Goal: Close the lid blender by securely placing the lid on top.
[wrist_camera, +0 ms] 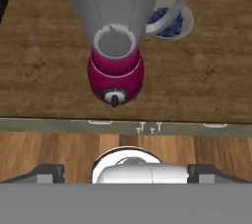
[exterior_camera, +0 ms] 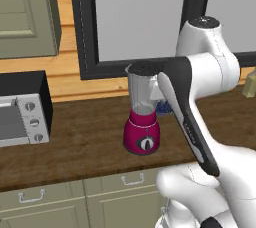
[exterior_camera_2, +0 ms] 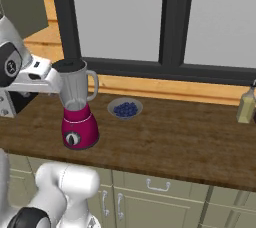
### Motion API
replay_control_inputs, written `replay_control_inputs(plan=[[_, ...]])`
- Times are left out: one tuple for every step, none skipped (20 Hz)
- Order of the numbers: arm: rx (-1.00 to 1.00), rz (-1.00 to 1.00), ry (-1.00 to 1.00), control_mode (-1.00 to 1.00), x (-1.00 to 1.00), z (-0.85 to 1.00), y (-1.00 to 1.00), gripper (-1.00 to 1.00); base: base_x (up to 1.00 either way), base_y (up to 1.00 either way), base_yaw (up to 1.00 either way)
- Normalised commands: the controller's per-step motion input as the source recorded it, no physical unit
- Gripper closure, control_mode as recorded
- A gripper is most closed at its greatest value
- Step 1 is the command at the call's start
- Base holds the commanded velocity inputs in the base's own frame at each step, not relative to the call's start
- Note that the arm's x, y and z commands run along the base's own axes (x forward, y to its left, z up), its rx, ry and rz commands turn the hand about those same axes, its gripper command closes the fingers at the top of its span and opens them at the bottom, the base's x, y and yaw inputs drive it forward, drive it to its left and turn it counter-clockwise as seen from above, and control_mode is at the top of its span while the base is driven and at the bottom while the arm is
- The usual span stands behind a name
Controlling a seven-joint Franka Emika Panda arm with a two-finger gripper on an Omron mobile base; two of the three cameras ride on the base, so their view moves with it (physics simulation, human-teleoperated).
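Hovering in front of the blender [wrist_camera: 115,66], the gripper [wrist_camera: 125,171] stands wide open, holding nothing; the lid [exterior_camera_2: 69,64] (dark disc) sits on the clear jar's mouth — blender upright on the wooden counter [exterior_camera_2: 175,132], near the bowl of blue berries [exterior_camera_2: 125,108]

A silver toaster oven [exterior_camera: 22,119] and a bowl of blueberries [exterior_camera_2: 125,108] sit well apart on the wooden counter [exterior_camera_2: 190,137].
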Motion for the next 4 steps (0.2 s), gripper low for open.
replay_control_inputs(plan=[[0.14,0.02,-0.24,-1.0,-0.71,-0.12,-0.5,-1.0,0.0,0.0,0.0],[0.08,0.0,-0.18,-1.0,-0.49,-0.04,-0.34,-1.0,0.0,0.0,0.0],[0.08,0.0,-0.07,-1.0,-0.25,-0.04,-0.34,-1.0,0.0,0.0,0.0],[0.1,0.0,-0.03,-1.0,-0.14,-0.04,-0.36,-1.0,0.0,0.0,0.0]])
